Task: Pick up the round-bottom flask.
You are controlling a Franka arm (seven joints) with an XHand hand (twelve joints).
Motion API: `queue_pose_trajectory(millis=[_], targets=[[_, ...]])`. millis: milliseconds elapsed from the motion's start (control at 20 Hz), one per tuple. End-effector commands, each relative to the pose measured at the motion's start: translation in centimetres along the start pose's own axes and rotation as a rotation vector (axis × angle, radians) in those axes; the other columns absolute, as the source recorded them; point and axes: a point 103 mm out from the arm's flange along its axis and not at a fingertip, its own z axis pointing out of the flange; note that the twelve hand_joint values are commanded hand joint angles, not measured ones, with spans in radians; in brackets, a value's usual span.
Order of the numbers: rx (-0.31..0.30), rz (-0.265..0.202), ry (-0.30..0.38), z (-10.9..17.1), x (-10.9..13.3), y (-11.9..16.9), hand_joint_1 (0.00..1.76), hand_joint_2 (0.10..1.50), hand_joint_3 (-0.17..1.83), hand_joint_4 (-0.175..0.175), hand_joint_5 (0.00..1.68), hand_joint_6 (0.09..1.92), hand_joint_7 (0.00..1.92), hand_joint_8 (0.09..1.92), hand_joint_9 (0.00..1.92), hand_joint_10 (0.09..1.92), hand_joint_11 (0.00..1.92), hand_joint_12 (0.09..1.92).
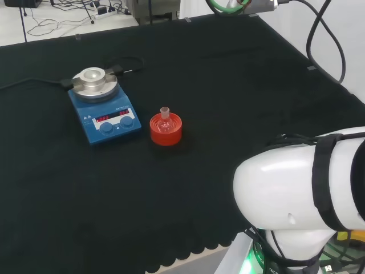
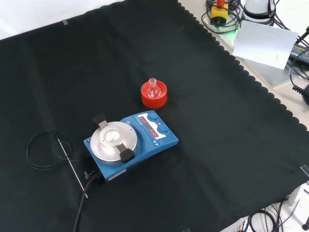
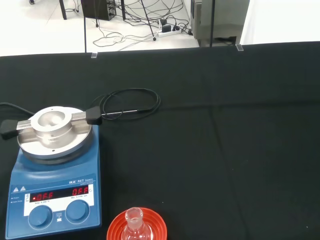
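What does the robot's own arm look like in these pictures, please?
In the head view, the arm shows as big, rounded, glossy white links at the lower right. A black strap wraps around the upper link, with thin black cables running along it. Below, the base has black rings and a green glow. Black cables loop at the upper right.

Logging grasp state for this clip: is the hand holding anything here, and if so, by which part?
The round-bottom flask sits untouched, neck up, in its red ribbed stand beside the blue hotplate. Nothing grips it.
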Motion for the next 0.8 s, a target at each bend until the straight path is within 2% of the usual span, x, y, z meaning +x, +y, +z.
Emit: queue_pose_trajectory(millis=[50,250,800], targets=[[-0.008,0.001,-0.005,0.0,-0.1,0.1,0.06,1.17,0.54,0.015,0.31,0.40,0.10,0.54,0.23,0.62,0.07,1.29],[-0.009,0.004,-0.004,0.0,-0.3,0.4,0.01,1.30,0.32,0.015,0.37,0.26,0.11,0.50,0.23,0.60,0.04,1.35],[0.021,0.031,0.015,2.1,-1.2,1.8,0.00,1.33,0.25,0.014,0.40,0.20,0.12,0.49,0.23,0.59,0.04,1.35]])
